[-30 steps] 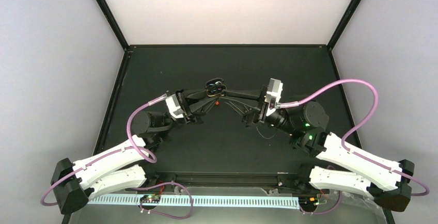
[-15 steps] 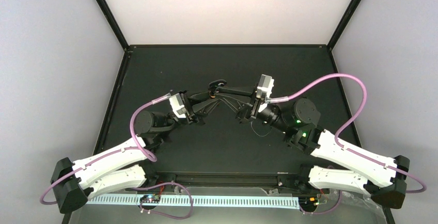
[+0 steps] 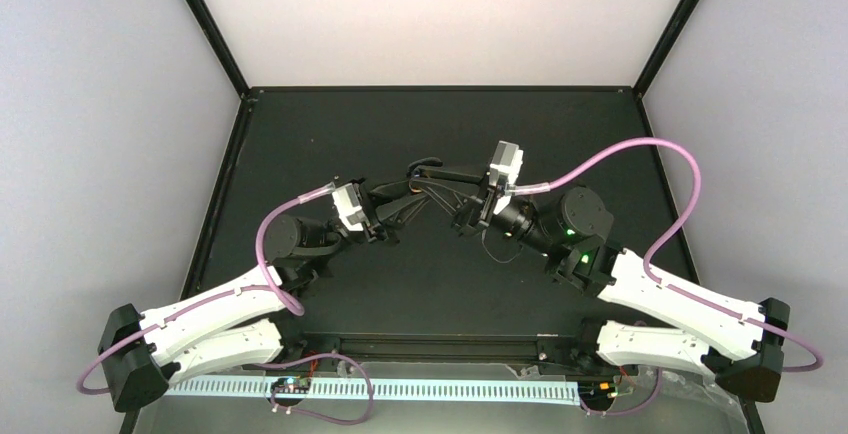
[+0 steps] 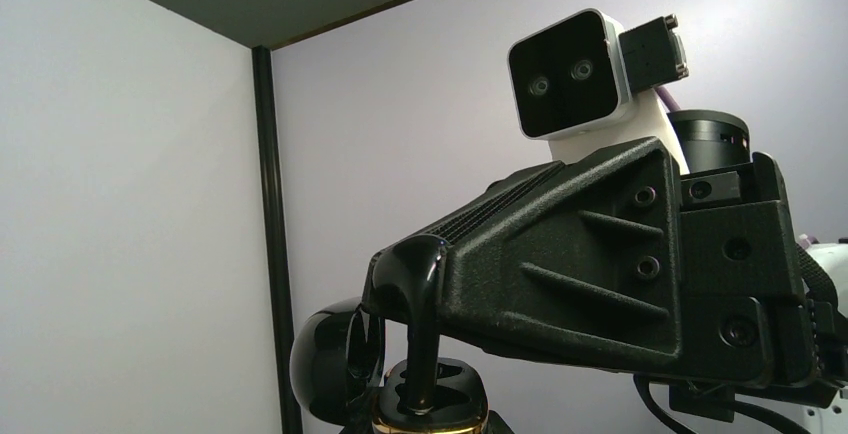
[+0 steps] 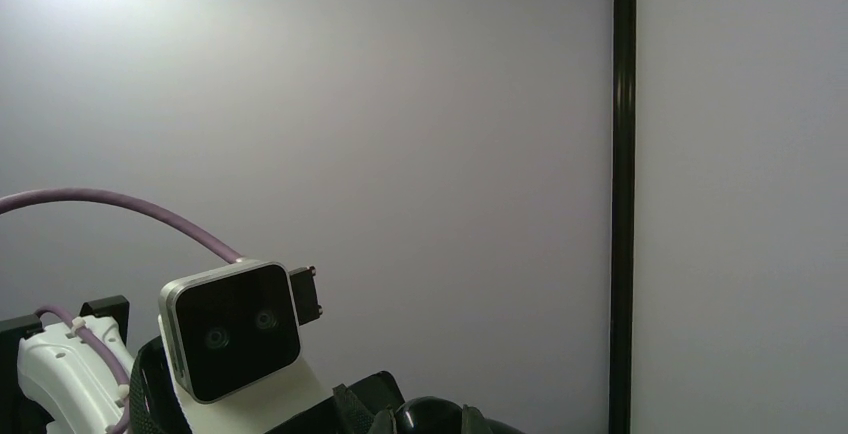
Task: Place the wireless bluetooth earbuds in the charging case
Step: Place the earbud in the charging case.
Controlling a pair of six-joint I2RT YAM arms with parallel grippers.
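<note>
In the left wrist view a glossy black earbud [image 4: 415, 274] with a long stem stands upright, its stem tip in a socket of the charging case [image 4: 440, 399]. The case is black with a gold band, and its round lid [image 4: 325, 359] is open to the left. Nothing red-orange shows. My right gripper [image 3: 428, 168] is shut on the earbud's head, which shows between its fingertips in the right wrist view [image 5: 433, 420]. My left gripper [image 3: 412, 187] is shut on the case from below and holds it above the table. A second earbud is out of view.
Both arms meet above the middle of the black table [image 3: 440, 274]. Black frame posts [image 3: 205, 24] and pale walls enclose it. The right arm's purple cable [image 3: 640, 149] loops over the right side. The left wrist camera [image 5: 232, 339] faces the right wrist view.
My right gripper has moved left and closer to the left gripper, bringing the earbud onto the case. A small red spot under the grippers one second ago no longer shows.
</note>
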